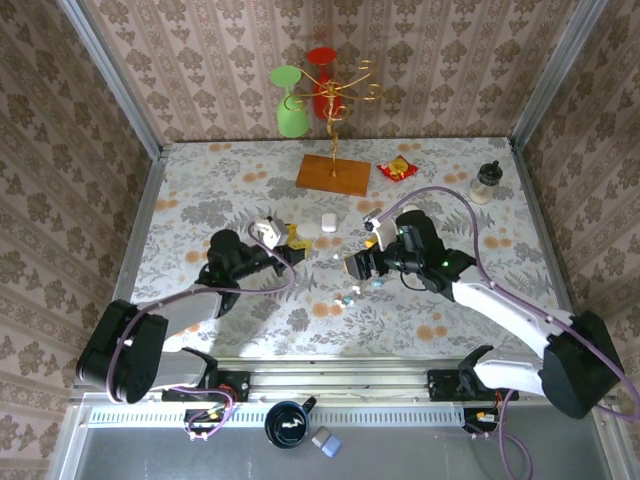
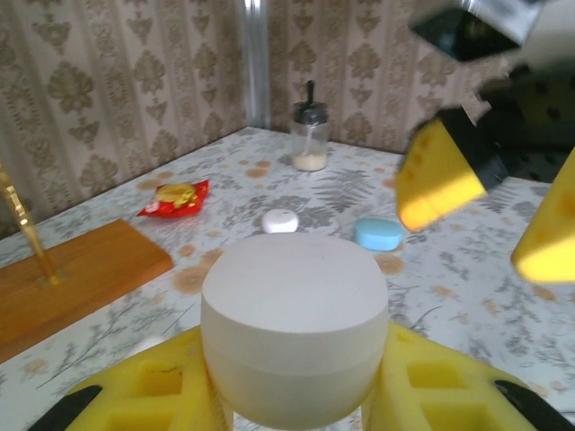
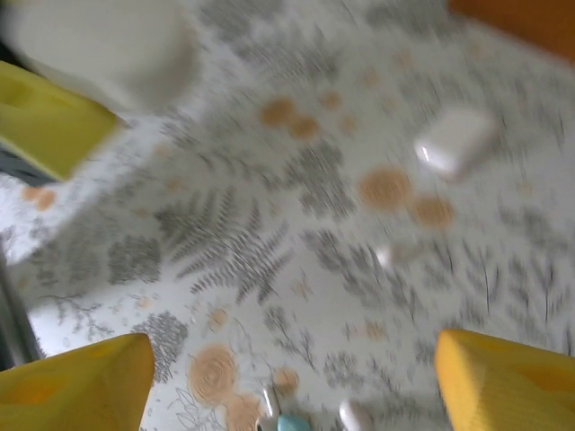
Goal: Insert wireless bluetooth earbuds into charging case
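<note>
My left gripper (image 1: 272, 236) is shut on a rounded white charging case (image 2: 295, 328), which sits upright between the yellow fingers (image 2: 431, 395). My right gripper (image 3: 292, 377) hangs open well above the table, right of the left one, with nothing between its fingers (image 3: 76, 386). Several tiny earbuds lie loose on the table below it: a pale-blue earbud (image 3: 292, 422) and a white earbud (image 3: 355, 415) at the bottom edge of the right wrist view, and another white one (image 3: 386, 256) further out. In the top view, earbuds (image 1: 349, 297) lie in front of the right gripper (image 1: 358, 268).
A second white case (image 1: 327, 222) and a blue case (image 2: 377, 233) lie on the table behind the grippers. At the back stand a wooden base (image 1: 333, 174) with a gold rack holding cups, a red snack packet (image 1: 398, 169) and a small jar (image 1: 486, 182).
</note>
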You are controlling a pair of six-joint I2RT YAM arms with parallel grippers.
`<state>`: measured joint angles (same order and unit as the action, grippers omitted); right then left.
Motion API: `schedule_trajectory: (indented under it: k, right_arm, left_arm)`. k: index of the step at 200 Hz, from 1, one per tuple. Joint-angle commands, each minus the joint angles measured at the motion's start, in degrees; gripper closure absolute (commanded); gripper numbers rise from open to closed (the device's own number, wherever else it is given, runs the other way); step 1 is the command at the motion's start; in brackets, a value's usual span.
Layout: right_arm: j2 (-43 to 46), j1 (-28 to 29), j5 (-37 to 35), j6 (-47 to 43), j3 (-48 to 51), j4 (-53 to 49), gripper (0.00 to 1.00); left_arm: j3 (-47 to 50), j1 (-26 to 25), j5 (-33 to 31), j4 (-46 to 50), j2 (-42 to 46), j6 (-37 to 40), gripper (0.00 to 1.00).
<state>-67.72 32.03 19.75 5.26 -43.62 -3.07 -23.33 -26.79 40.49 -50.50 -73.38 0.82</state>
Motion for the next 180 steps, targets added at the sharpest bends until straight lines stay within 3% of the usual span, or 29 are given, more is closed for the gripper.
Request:
schedule_trajectory:
  k: [1, 40, 109, 180]
  right_arm:
    - [-0.7, 0.2, 8.4, -9.9, -3.6, 2.5, 0.12]
    - [-6.1, 2.2, 10.9, -12.5, -8.3, 5.4, 0.09]
    - [-9.9, 2.6, 6.6, -12.4, -10.6, 9.6, 0.09]
    - [-11.1, 2.7, 7.1, -16.9, -10.8, 11.3, 0.09]
  left_arm:
    - [-1.2, 0.2, 8.1, 3.6, 2.3, 0.2, 0.73]
    - [-2.6, -0.6, 12.1, 5.5, 3.0, -0.5, 0.73]
    - [-2.9, -0.8, 12.8, 5.0, 3.3, -2.2, 0.73]
    - [-2.9, -0.9, 13.1, 3.3, 3.1, -4.6, 0.74]
